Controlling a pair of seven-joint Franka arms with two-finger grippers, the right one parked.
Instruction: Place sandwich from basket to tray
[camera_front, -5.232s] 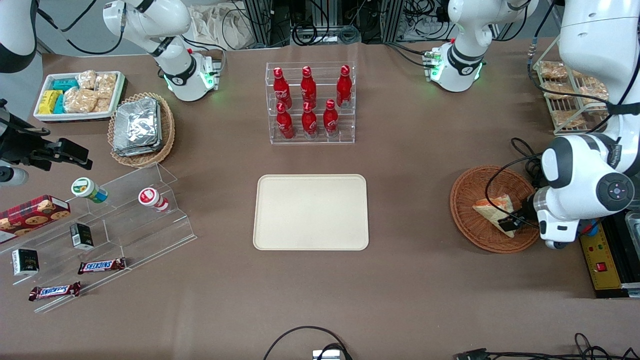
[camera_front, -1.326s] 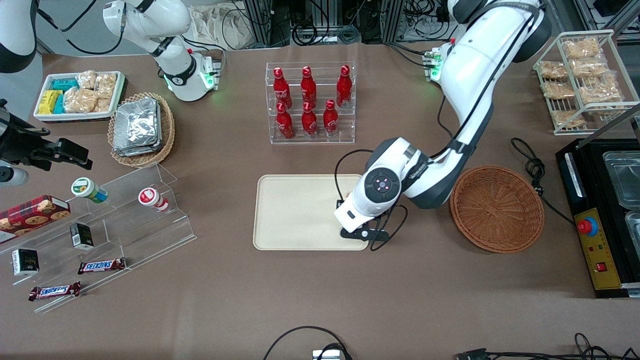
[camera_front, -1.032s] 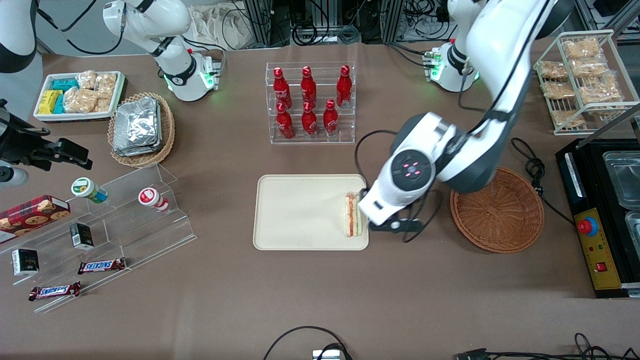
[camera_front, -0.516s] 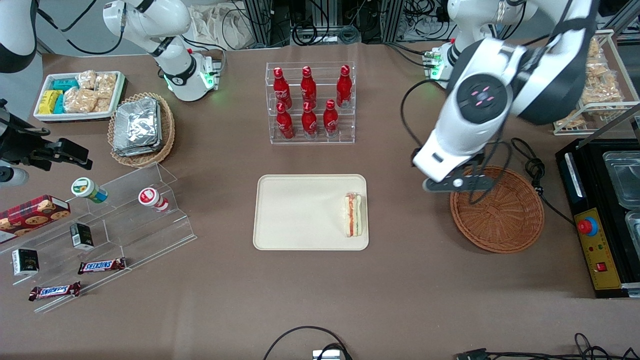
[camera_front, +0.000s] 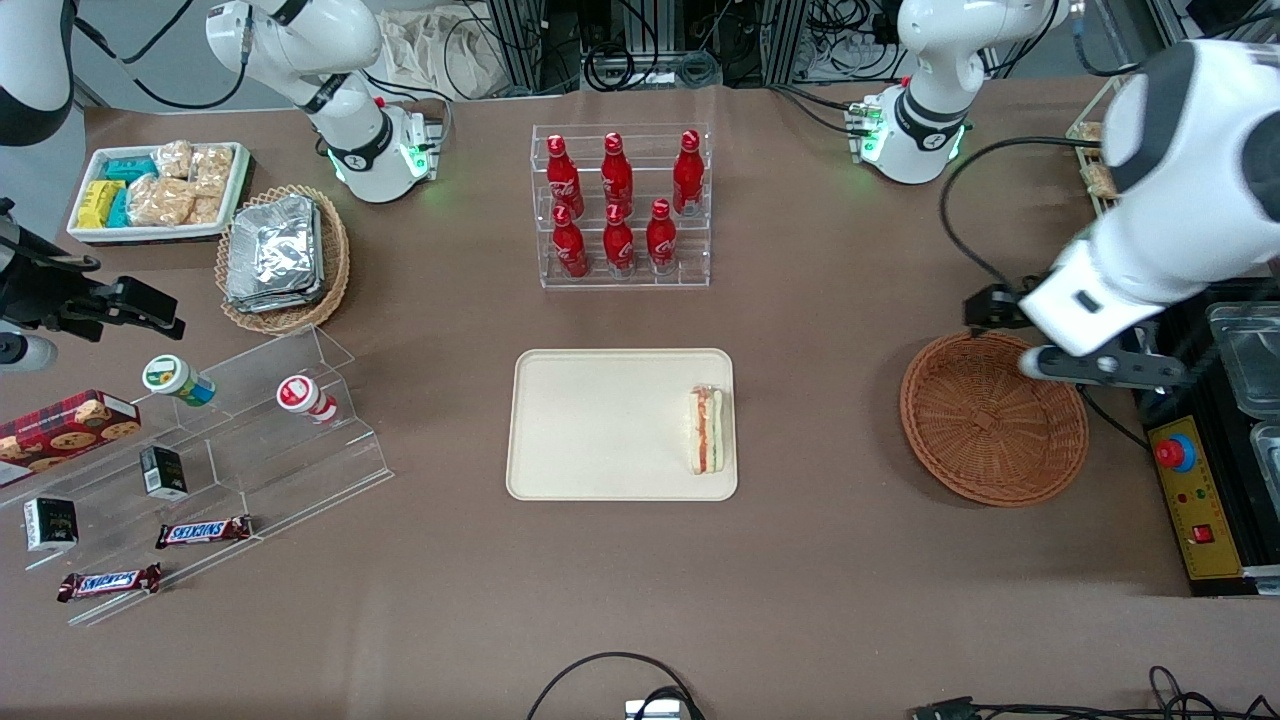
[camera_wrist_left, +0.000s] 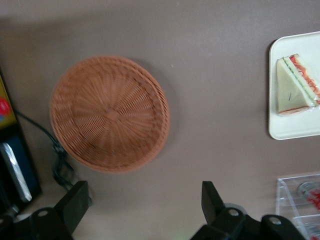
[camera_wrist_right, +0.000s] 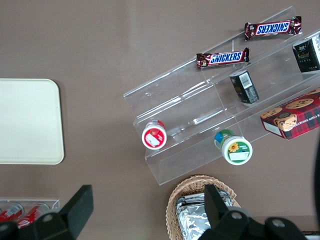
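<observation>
**Gripper clear and open, sandwich already down on tray**

Gripper hung high near the working arm's end of the table, just off the basket's rim, fingers spread wide with nothing between them.

Going left to right in the front view: tray sat mid-table, and the sandwich lay on it close against the 3 o'clock rim, cut edge up, orange-red and green filling showing. Bare brown tabletop came next, then the basket, nothing in it.

Handling, as a judgement: sandwich looked light and soft, and its clear wrap was likely slippery; a hard squeeze would crush the bread. Best hold would be across the two flat bread faces, light pressure, not on the filling edge.

Room: wide open tray surface at the sandwich's 9 o'clock; little margin at 3 o'clock before the low rim. Bottle rack stood at the tray's 12 o'clock, well apart. Nothing crowded the path between tray and basket.
</observation>
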